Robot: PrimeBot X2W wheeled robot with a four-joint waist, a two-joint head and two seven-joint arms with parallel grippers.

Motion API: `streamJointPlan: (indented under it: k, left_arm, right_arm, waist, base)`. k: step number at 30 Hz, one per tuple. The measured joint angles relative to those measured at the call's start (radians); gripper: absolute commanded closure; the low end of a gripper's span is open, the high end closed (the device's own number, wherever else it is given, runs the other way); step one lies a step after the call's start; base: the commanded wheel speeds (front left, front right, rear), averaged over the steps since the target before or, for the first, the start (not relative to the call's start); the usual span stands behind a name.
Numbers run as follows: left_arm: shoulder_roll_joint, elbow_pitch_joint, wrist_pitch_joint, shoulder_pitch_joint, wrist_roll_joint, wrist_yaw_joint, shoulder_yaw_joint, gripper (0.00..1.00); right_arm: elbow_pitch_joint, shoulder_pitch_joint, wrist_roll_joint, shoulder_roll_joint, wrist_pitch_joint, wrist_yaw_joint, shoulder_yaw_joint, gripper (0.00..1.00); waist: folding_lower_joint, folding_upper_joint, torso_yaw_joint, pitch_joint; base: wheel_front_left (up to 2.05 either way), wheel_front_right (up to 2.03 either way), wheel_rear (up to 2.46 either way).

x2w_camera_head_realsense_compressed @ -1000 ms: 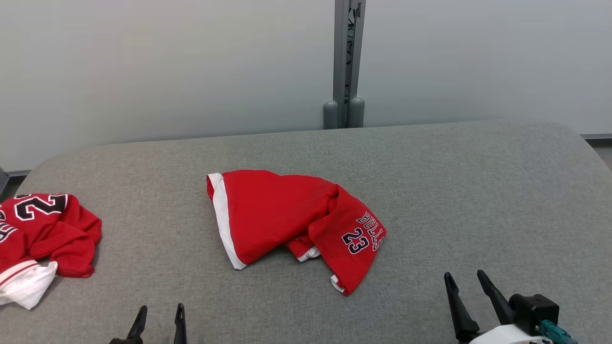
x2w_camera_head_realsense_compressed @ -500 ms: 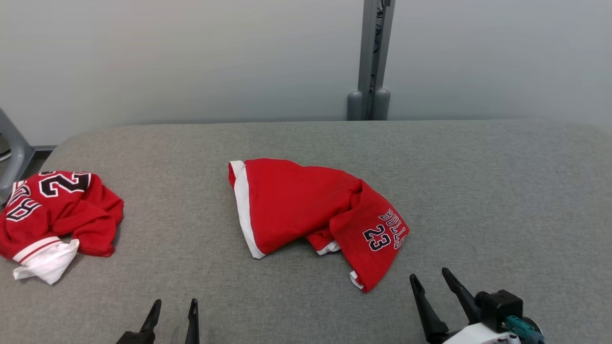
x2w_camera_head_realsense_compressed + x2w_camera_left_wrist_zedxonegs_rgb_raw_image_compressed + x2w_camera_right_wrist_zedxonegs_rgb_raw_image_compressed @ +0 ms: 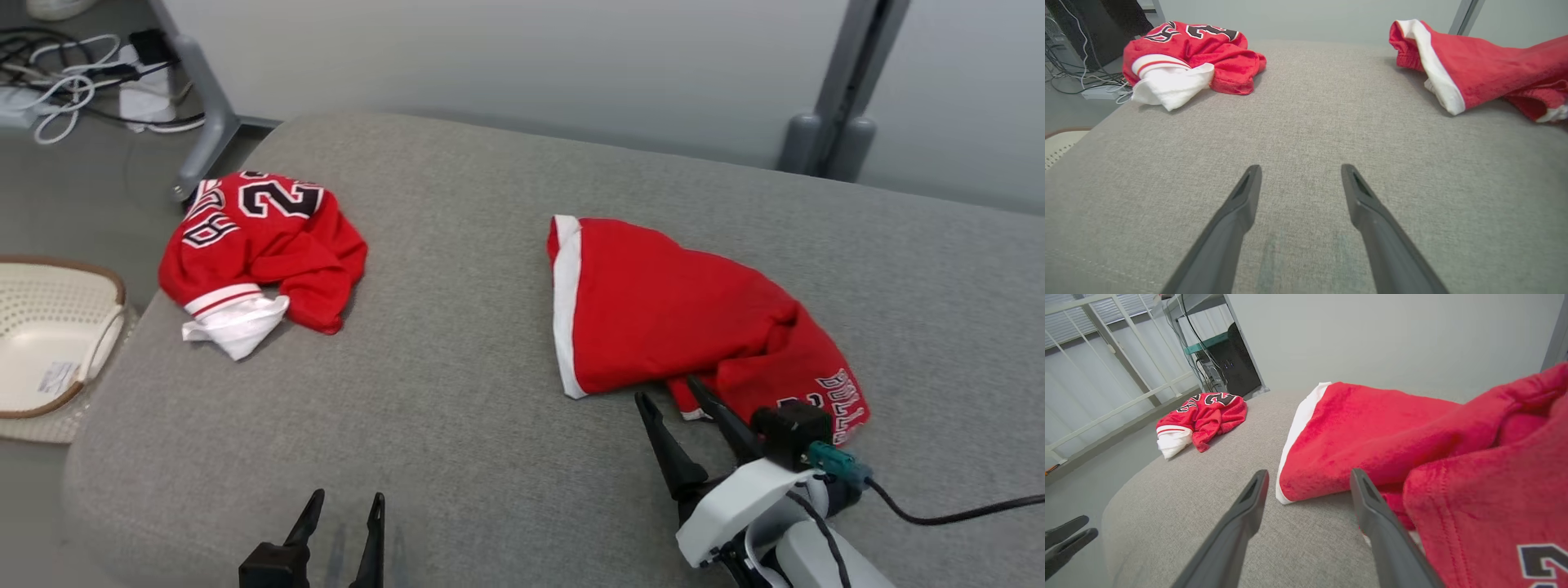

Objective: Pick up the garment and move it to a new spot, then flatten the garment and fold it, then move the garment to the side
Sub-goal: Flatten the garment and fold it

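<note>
Head view, crumpled red white-edged garment (image 3: 653, 310), BULLS txt, both jaws wide, empty

We look down on a broad grey fabric-covered padded surface with rounded corners (image 3: 457, 367), set before a plain pale grey wall (image 3: 490, 57) in soft, even light. A grey metal upright post (image 3: 849, 82) stands behind it. On the grey floor (image 3: 73, 196) to our left lie white cables and power bricks (image 3: 147, 98), a slanted grey metal leg (image 3: 206, 106) and a cream perforated plastic basket (image 3: 49, 294). Farther off, a black computer tower (image 3: 1241, 363) stands near white railings (image 3: 1110, 346).
</note>
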Motion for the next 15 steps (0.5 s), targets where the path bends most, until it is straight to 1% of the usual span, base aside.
streamJointPlan:
  k: [3, 7, 10, 15]
  left_arm:
    - [0.0, 0.0, 0.0, -0.001, -0.011, 0.003, -0.013, 0.0]
    - [0.0, 0.001, 0.0, -0.001, -0.027, 0.011, -0.028, 0.0]
    - [0.0, -0.005, 0.0, -0.004, -0.035, 0.017, -0.044, 0.0]
    - [0.0, -0.009, 0.0, -0.038, -0.047, 0.024, -0.065, 0.0]
  right_arm:
    - [0.063, -0.017, 0.099, 0.001, 0.0, 0.0, -0.011, 0.0]
    - [0.128, -0.049, 0.139, 0.0, 0.0, 0.0, -0.012, 0.0]
    - [0.144, -0.062, 0.166, 0.0, 0.0, 0.0, -0.019, 0.0]
    - [0.155, -0.119, 0.205, 0.0, 0.0, 0.0, -0.068, 0.0]
  waist:
    - [0.0, 0.0, 0.057, 0.025]
    - [0.0, 0.0, 0.114, 0.061]
    - [0.0, 0.0, 0.139, 0.091]
    - [0.0, 0.0, 0.16, 0.132]
  base:
    - [0.0, 0.0, 0.0]
    - [0.0, 0.0, 0.0]
    - [0.0, 0.0, 0.0]
    - [0.0, 0.0, 0.0]
